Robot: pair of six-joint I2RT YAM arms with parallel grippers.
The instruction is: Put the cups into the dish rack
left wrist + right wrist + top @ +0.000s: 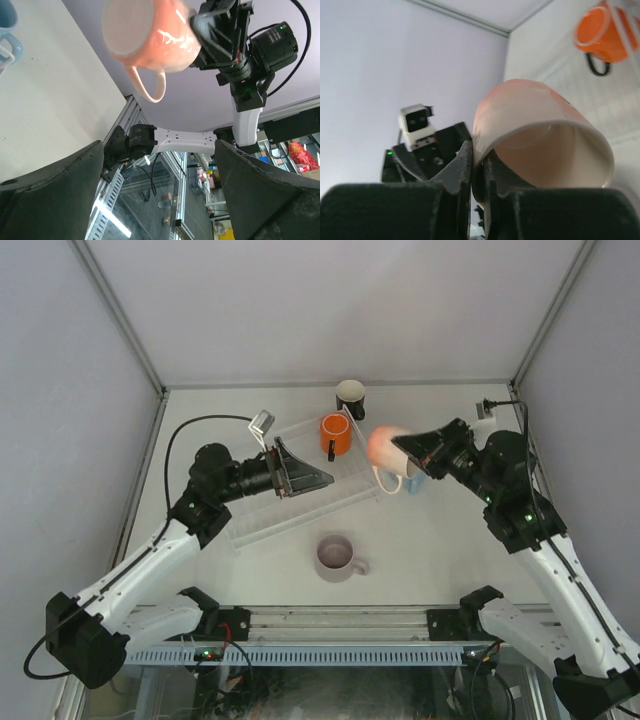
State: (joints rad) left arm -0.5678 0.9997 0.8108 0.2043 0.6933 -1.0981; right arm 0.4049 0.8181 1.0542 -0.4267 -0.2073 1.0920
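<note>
My right gripper is shut on the rim wall of the peach-pink cup, one finger inside and one outside, and holds it tilted in the air off the right end of the clear dish rack. The left wrist view shows that cup aloft, handle hanging down. An orange cup lies in the rack's far end. My left gripper hangs open over the rack's middle, nothing between its fingers. A lilac cup stands upright on the table in front. The black cup stands behind the rack. The light blue cup sits half hidden under my right gripper.
Grey walls close in the table on the left, back and right. A small white box with a cable sits on my right arm's wrist, its camera. The arm bases and a metal rail run along the near edge.
</note>
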